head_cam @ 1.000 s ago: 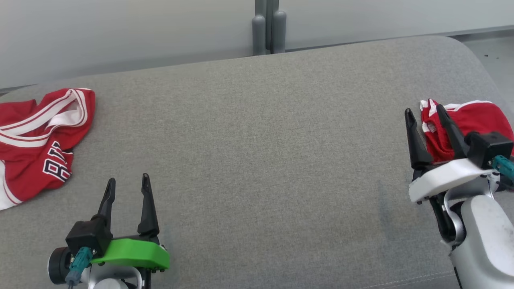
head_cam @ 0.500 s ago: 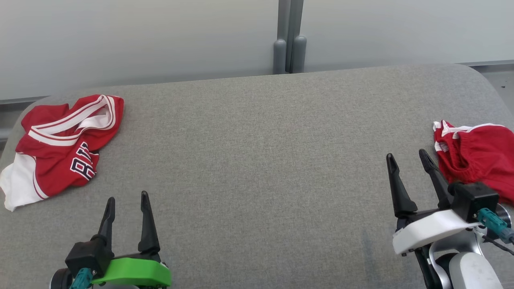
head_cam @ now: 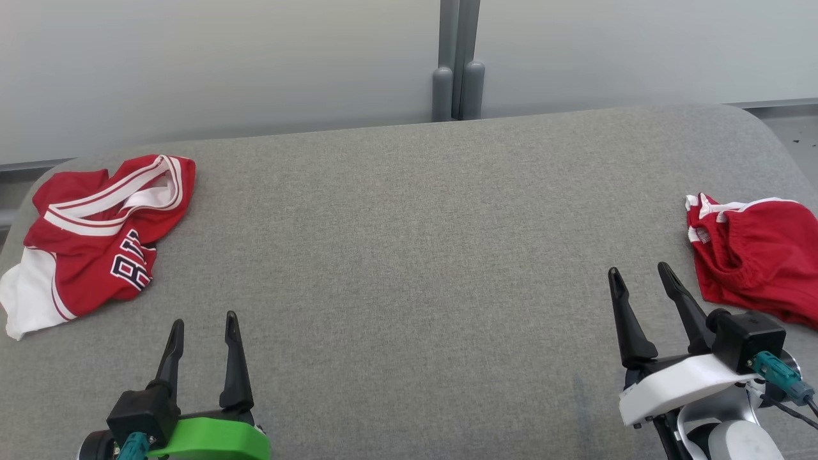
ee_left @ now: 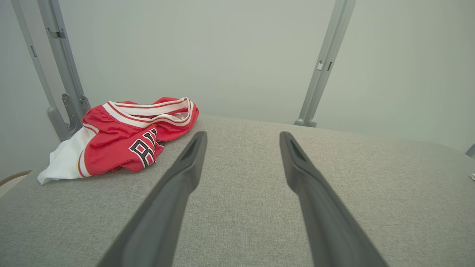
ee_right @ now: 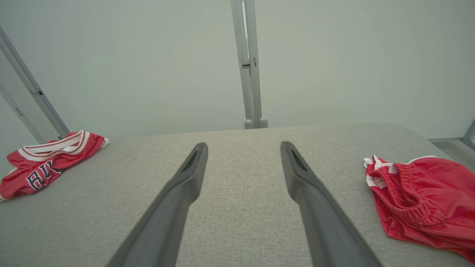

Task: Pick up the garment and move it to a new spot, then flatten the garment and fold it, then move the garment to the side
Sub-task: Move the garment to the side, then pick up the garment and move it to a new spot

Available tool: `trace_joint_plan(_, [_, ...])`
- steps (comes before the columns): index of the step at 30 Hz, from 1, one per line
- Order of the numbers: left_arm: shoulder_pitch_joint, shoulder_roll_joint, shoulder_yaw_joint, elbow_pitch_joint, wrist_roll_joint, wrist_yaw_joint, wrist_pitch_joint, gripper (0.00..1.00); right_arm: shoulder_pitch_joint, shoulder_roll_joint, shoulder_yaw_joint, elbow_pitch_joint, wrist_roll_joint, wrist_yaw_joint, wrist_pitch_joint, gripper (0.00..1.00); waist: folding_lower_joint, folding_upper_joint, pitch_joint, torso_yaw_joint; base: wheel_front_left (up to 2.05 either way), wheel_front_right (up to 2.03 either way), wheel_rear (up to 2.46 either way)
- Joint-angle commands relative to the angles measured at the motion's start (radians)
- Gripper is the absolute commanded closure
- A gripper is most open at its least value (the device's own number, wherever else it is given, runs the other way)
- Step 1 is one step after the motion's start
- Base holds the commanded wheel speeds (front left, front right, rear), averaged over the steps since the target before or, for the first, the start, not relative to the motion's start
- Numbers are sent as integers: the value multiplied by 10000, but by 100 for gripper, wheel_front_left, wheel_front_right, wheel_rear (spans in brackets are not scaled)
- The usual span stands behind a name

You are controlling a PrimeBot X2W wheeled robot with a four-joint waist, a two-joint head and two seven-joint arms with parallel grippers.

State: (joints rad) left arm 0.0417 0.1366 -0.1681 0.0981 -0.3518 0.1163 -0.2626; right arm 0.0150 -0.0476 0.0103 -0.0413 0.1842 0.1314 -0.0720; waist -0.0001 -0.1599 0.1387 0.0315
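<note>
A crumpled red and white jersey garment [head_cam: 96,236] with dark lettering lies at the far left of the grey padded surface [head_cam: 409,255]. It also appears in the left wrist view [ee_left: 126,142] and the right wrist view [ee_right: 44,161]. Red shorts [head_cam: 754,255] with an elastic waistband lie bunched at the right edge [ee_right: 423,200]. My left gripper [head_cam: 204,318] is open and empty near the front, right of the jersey and apart from it [ee_left: 243,134]. My right gripper [head_cam: 638,268] is open and empty, just left of the shorts and not touching them [ee_right: 243,144].
A pale wall with a grey upright post [head_cam: 457,61] stands right behind the surface's far edge. The surface's corners are rounded, and the jersey lies close to the left edge. Floor [head_cam: 795,124] shows past the far right corner.
The head camera has shifted, so the whole scene sits lower and further right. My right gripper, which stood over the shorts' left edge, has drawn back clear of them. Both grippers stay open.
</note>
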Motion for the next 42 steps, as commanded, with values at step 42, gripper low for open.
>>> trace_joint_plan(42, [-429, -165, 425, 185, 335, -422, -23, 0, -185, -18, -55, -52, 39, -14, -84, 0, 1, -1, 273, 2843, 0, 0, 0])
